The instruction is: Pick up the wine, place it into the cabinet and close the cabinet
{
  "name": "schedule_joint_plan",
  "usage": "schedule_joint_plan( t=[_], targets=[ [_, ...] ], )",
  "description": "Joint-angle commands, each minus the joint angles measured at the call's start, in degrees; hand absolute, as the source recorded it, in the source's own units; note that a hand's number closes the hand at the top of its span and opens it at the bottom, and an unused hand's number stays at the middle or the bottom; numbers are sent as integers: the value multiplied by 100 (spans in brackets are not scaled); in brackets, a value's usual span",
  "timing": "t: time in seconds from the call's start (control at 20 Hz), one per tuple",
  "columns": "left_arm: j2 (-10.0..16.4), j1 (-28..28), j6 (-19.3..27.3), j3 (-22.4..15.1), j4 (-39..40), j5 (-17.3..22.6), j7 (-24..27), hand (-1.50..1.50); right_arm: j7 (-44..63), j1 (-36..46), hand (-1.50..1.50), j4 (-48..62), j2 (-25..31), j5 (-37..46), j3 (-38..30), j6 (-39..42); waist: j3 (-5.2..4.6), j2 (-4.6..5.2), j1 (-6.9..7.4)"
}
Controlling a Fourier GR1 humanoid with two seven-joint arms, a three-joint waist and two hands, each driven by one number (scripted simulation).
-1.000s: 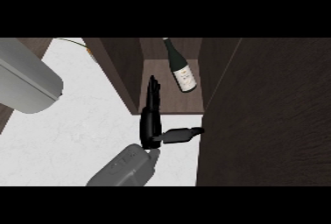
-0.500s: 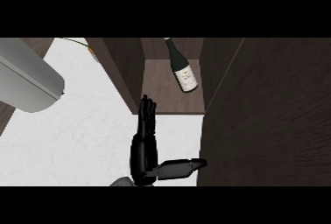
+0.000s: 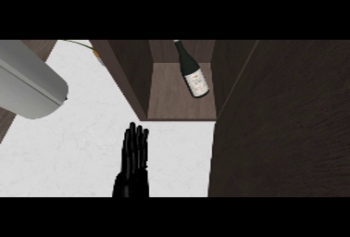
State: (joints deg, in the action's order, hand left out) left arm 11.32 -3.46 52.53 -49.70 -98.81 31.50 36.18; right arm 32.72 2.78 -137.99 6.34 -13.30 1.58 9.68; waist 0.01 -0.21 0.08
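Where the left hand (image 3: 134,162) stands: low in the view, over the white counter (image 3: 61,152), just short of the cabinet (image 3: 127,74) front; no contact with anything is visible.
Hand state: fingers straight and pressed together, tips pointing at the cabinet; nothing is held.
Reason for posture: as a judgement, a flat, empty hand suits pushing a panel rather than grasping, which fits the step not yet done.
Wine (image 3: 193,74): stands leaning on the cabinet shelf, neck up, pale label to the front, base near the right wall; well apart from the hand.
Task status: placing appears complete; closing is not yet done.
Door (image 3: 280,129): the broad dark panel filling the right of the view, judged to be the cabinet door standing open; its near edge runs beside the hand, with a strip of bare counter between them.
Edges: the base of the cabinet's left wall lies directly ahead of the fingertips; the shelf's front lip starts just to their right.
Open room: bare counter to the left of the hand and in the strip toward the door; the base of the wine sits inside the front lip, so the door's path looks unobstructed.
Grey object (image 3: 27,88): upper left, a still thing on the counter, not an arm.
Next move, as a judgement: the hand must reach the door's outer face and swing it across the opening without catching its edge.
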Motion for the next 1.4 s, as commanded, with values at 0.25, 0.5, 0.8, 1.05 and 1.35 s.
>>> schedule_joint_plan(
  t=[0.25,0.5,0.8,1.05,1.35],
  targets=[
    [948,851,-514,-200,-981,-186,10,-150,369,-556,150,-619,93,-834,153,466,1,4,-27],
    [1821,1385,-647,-230,-2159,-287,-87,-150,221,-488,150,-550,144,-672,230,706,2,-7,16],
    [2206,1620,-1377,691,-1960,275,122,-150,733,-690,150,-471,-94,-1137,881,629,-8,4,14],
    [2402,1977,-1372,930,-2429,332,99,-150,919,-1499,150,-1023,-217,-951,1552,627,0,-18,-44],
    [2968,2596,-1951,1816,-2711,927,229,-150,968,-885,150,-995,-85,-729,2263,951,-9,-26,68]
  ],
)
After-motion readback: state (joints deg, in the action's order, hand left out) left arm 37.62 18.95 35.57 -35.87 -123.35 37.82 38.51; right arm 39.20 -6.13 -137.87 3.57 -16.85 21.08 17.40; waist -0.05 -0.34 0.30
